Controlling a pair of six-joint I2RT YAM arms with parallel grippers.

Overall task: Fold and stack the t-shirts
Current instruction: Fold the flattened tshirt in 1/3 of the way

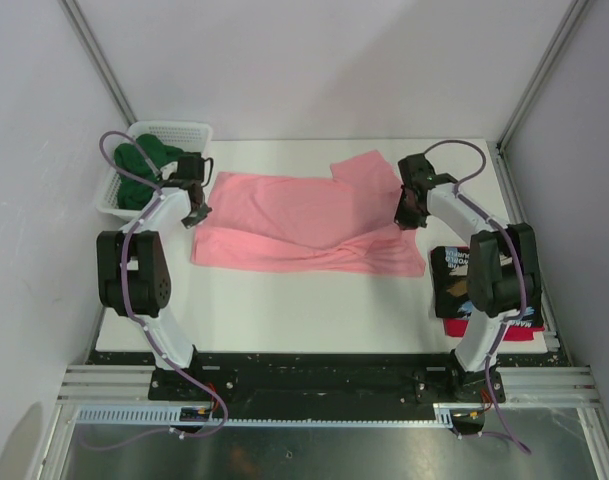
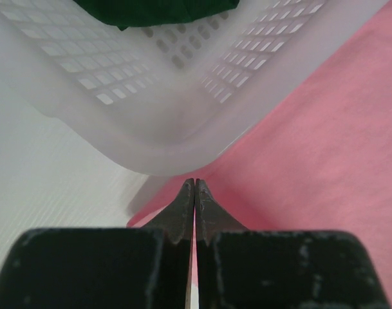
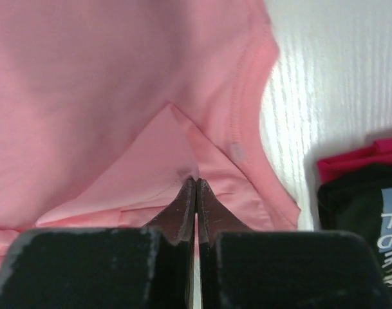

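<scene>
The salmon-pink t-shirt lies spread across the middle of the table, partly folded over itself. My left gripper is shut on its left edge, close to the basket. My right gripper is shut on a puckered fold near its right edge, beside the collar seam. The dark green t-shirt lies in the white mesh basket and shows at the top of the left wrist view. The black printed t-shirt lies on the red t-shirt at the table's right edge; both show in the right wrist view.
The white mesh basket stands at the far left corner, its wall right in front of my left fingers. Grey walls and metal posts close in the table on three sides. My right arm reaches over the folded pile.
</scene>
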